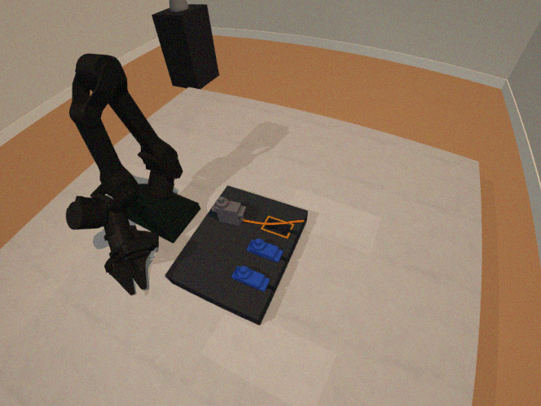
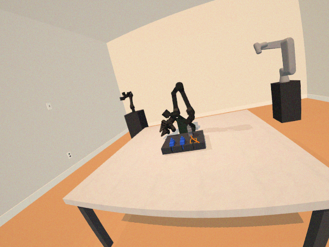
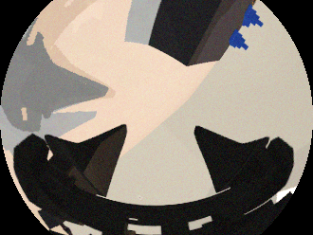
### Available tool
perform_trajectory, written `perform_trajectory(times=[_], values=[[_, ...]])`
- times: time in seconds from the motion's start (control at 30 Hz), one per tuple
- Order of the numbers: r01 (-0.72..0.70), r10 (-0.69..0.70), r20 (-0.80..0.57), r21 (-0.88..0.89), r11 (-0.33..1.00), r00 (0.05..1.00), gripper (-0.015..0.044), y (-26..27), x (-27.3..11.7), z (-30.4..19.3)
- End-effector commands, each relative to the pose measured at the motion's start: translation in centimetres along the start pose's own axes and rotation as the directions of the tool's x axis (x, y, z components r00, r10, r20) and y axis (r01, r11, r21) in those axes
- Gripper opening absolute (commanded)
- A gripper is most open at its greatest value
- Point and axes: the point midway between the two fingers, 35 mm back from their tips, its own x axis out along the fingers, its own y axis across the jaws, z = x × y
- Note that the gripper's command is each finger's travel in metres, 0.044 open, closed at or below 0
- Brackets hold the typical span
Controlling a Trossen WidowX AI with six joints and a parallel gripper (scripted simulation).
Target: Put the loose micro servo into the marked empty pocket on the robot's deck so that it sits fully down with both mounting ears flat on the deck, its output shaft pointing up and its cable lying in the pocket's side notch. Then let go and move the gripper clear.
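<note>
Resting on the pale rectangular worktop (image 1: 349,306), a flat black rectangular robot deck (image 1: 213,262) carries the listed items. Item one: a loose grey micro servo (image 1: 230,211) lying on the deck's surface near its 11 o'clock corner in the top view, outside any pocket, with a thin orange cable (image 1: 273,221) trailing toward 3 o'clock. Item two: an orange-outlined empty pocket (image 1: 278,227) just beside the servo at its 3 o'clock side, crossed by the cable. Item three: two blue micro servos (image 1: 264,249) (image 1: 250,276) seated in a row at 6 o'clock of the pocket. Item four: a black six-joint arm with its end effector (image 1: 134,280) hanging off the deck's 9 o'clock edge, over the worktop, well apart from the grey servo, fingers spread wide with nothing between them. Item five: a dark green base plate (image 1: 168,214) under the arm.
</note>
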Motion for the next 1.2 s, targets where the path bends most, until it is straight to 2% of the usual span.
perform_trajectory(times=[0.0,0.2,0.47,0.8,1.17], values=[[-0.001,0.001,0.003,0.005,1.0,1.0,0.0374,0.0,0.0,0.0],[-0.036,0.028,0.069,0.106,0.994,0.997,0.0216,-0.8,1.0,0.0],[-0.153,0.098,0.197,0.287,0.946,0.975,0.0006,-3.1,2.7,0.4],[-0.355,0.209,0.335,0.469,0.809,0.919,0.0,-6.8,4.2,2.2],[-0.562,0.343,0.45,0.591,0.579,0.825,0.0,-11.4,4.6,6.0]])
